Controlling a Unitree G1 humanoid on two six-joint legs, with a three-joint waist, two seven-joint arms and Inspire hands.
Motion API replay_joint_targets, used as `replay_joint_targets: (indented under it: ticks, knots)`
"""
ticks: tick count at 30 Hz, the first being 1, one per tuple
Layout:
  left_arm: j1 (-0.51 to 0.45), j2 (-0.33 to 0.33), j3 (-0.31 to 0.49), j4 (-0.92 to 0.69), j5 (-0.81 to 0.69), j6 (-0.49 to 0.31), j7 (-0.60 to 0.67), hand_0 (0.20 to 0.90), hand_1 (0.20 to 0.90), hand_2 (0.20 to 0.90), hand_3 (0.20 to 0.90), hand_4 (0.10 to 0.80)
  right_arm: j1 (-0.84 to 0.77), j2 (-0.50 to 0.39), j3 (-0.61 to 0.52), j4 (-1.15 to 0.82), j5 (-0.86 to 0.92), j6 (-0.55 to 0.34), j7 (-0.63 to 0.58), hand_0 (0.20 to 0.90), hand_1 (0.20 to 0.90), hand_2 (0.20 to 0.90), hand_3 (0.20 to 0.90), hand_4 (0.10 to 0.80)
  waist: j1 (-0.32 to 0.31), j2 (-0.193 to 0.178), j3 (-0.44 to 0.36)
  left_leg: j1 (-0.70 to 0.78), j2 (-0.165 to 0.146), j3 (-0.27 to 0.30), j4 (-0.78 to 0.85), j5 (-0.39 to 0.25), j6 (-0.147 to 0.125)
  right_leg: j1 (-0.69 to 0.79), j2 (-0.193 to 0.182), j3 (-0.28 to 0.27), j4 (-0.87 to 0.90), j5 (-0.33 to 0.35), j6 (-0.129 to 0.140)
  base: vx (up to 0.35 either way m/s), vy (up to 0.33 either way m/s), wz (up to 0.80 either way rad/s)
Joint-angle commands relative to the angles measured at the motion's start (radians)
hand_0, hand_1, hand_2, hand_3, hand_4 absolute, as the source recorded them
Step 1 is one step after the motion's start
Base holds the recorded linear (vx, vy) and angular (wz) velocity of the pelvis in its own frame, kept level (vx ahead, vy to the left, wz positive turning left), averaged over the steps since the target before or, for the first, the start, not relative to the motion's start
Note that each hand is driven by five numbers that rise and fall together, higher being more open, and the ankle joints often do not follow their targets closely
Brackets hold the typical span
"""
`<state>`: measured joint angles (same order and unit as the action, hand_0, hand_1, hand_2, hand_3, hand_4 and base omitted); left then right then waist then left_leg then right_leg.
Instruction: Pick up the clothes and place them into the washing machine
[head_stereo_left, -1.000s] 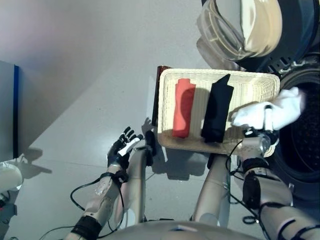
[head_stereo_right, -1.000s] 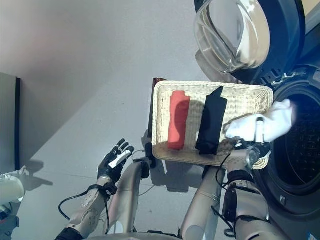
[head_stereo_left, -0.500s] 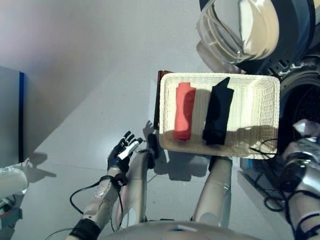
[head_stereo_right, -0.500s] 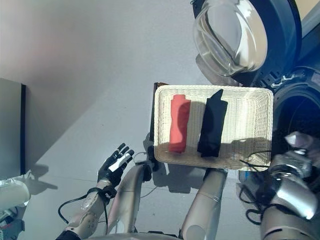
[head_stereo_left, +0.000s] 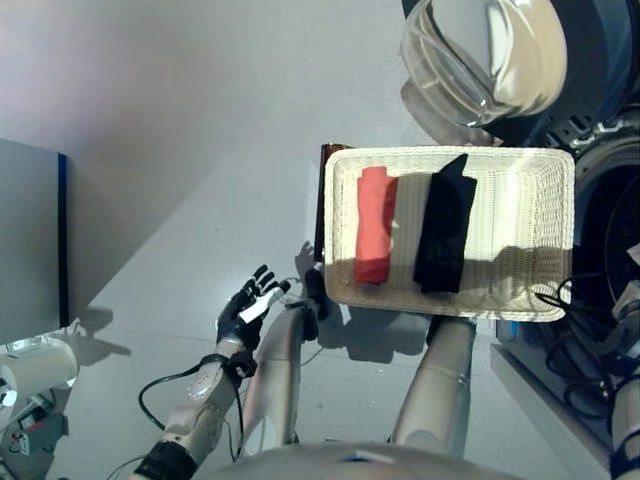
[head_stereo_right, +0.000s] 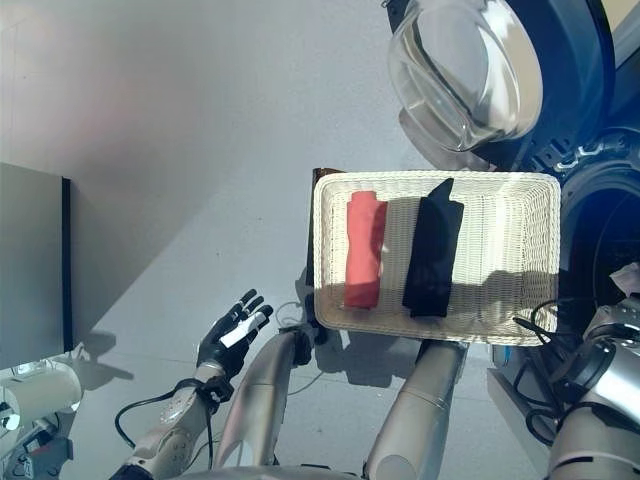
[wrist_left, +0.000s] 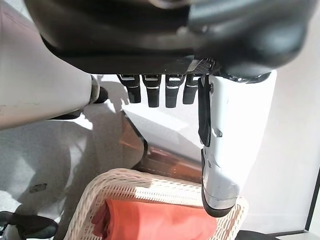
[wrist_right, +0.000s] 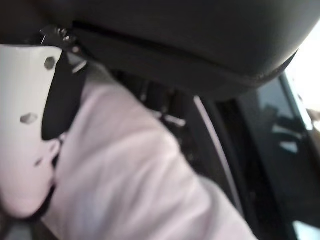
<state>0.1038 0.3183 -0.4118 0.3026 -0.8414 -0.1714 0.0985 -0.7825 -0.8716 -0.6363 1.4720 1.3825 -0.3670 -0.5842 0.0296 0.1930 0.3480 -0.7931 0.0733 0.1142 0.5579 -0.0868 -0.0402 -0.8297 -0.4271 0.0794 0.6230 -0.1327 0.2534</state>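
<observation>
A white wicker basket (head_stereo_left: 342, 285) holds a rolled red cloth (head_stereo_left: 374, 225) and a folded black cloth (head_stereo_left: 445, 235) side by side. To its right is the washing machine's dark drum opening (head_stereo_left: 608, 230), and the round glass door (head_stereo_left: 485, 55) stands open above. In the right wrist view my right hand (wrist_right: 175, 30) is shut on a white cloth (wrist_right: 130, 190), pressed against the white-covered thumb (wrist_right: 25, 125). A corner of that white cloth (head_stereo_right: 628, 278) shows at the drum's mouth. My left hand (head_stereo_left: 245, 305) hangs open, low and left of the basket.
A grey cabinet (head_stereo_left: 30, 240) stands at the far left with a white object (head_stereo_left: 35, 370) below it. A dark brown edge (head_stereo_left: 322, 200) shows along the basket's left side. Grey floor (head_stereo_left: 180, 120) spreads to the left of the basket.
My right hand has carried the white cloth from over the basket's right end to the drum opening at the right edge. The left hand has stayed put. The camera has shifted slightly.
</observation>
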Motion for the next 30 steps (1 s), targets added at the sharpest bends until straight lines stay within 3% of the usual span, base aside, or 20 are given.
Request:
replay_joint_targets:
  ticks: [1,7,15,19,25,30]
  knots:
    - [0.038,0.021,0.042,-0.03,-0.011,-0.04,0.011,0.9,0.9,0.9,0.9,0.8,0.027,-0.084,0.106,-0.026,-0.037,-0.063,0.018,0.9,0.9,0.9,0.9,0.8,-0.032,-0.007,-0.051,0.08,0.122,-0.092,-0.031,-0.033,-0.14,0.001,-0.002,0.018,-0.059,0.093,-0.019,0.0,0.0,0.0]
    - [0.045,0.026,0.05,-0.035,-0.013,-0.05,0.002,0.9,0.9,0.9,0.9,0.8,0.02,-0.015,0.177,-0.067,-0.115,-0.027,0.049,0.9,0.9,0.9,0.9,0.8,-0.026,-0.019,-0.04,0.085,0.116,-0.092,-0.033,-0.027,-0.136,0.027,-0.003,0.007,-0.08,0.108,-0.019,-0.005,0.001,0.01]
    - [0.052,0.013,0.093,-0.025,0.02,-0.088,0.014,0.9,0.9,0.9,0.9,0.8,0.138,0.309,0.391,-0.407,-0.461,-0.068,0.038,0.9,0.9,0.9,0.9,0.8,-0.041,-0.06,-0.002,0.096,0.108,-0.086,-0.034,-0.019,-0.126,0.075,0.0,-0.001,-0.153,0.158,-0.023,-0.032,0.012,-0.1]
    - [0.05,0.007,0.114,-0.018,0.043,-0.103,0.023,0.9,0.9,0.9,0.9,0.8,0.218,0.436,0.514,-0.54,-0.691,-0.02,-0.002,0.9,0.9,0.9,0.9,0.8,-0.047,-0.079,0.007,0.097,0.102,-0.088,-0.031,-0.012,-0.122,0.105,-0.007,-0.01,-0.183,0.183,-0.024,-0.011,0.015,-0.03]
    - [0.053,0.009,0.157,-0.017,0.063,-0.12,0.032,0.9,0.9,0.9,0.9,0.8,0.226,0.564,0.631,-0.532,-0.817,0.046,0.023,0.9,0.9,0.9,0.9,0.8,-0.031,-0.093,0.007,0.09,0.093,-0.096,-0.031,0.0,-0.123,0.146,-0.023,-0.038,-0.225,0.203,-0.023,0.0,0.005,0.08]
    - [0.045,0.006,0.172,-0.007,0.08,-0.126,0.039,0.9,0.9,0.9,0.9,0.8,0.228,0.613,0.667,-0.486,-0.832,0.069,0.053,0.9,0.9,0.9,0.9,0.8,-0.013,-0.1,0.007,0.074,0.081,-0.11,-0.022,0.002,-0.121,0.156,-0.033,-0.053,-0.233,0.207,-0.021,0.009,-0.009,0.1]
